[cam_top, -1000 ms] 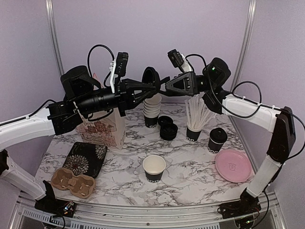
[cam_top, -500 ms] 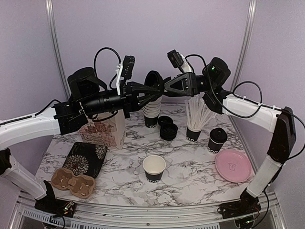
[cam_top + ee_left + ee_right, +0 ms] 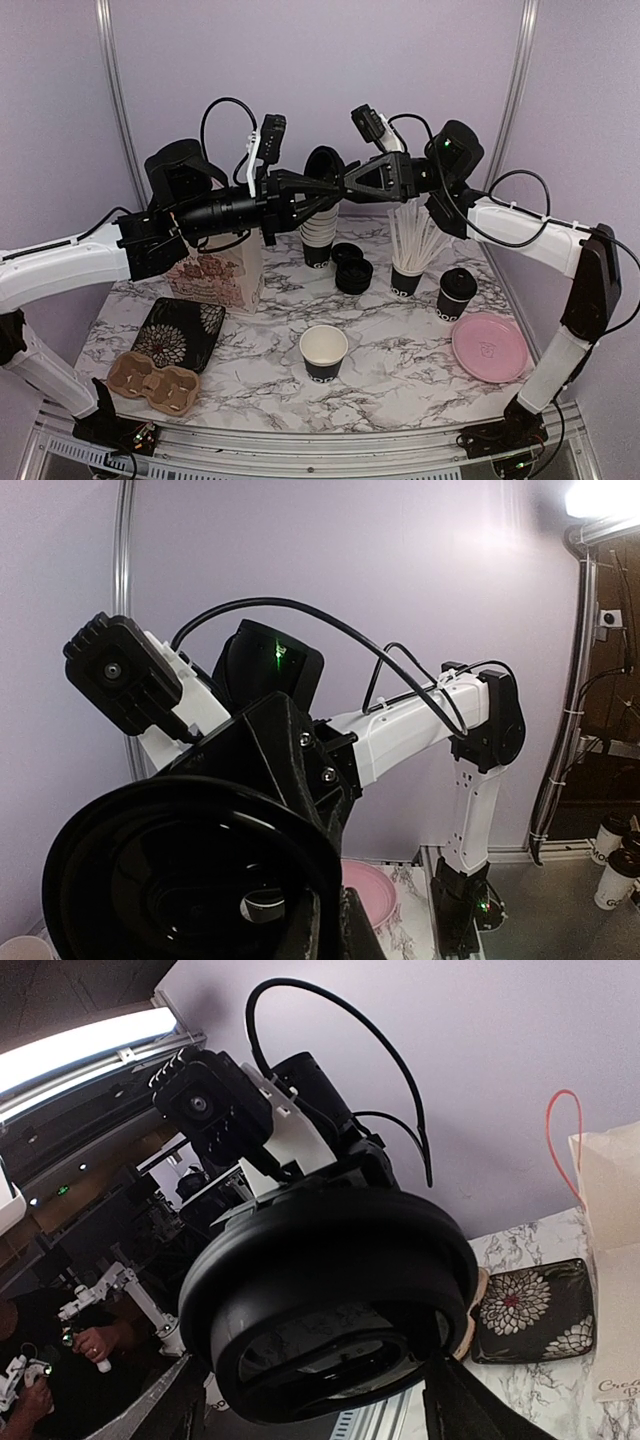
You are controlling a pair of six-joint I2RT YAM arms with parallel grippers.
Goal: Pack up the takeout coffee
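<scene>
Closing in, the left gripper (image 3: 318, 190) has slid rightward to meet the right gripper (image 3: 338, 188) above the cup stack (image 3: 318, 228); only the left jaws seem to pinch one black lid (image 3: 322, 168), mid-handover; the lidded coffee (image 3: 457, 292) waits right of the stack.

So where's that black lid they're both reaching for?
In the top view the black lid is up in the air at centre back, between the left hand and right hand, above the stack of cups.
</scene>
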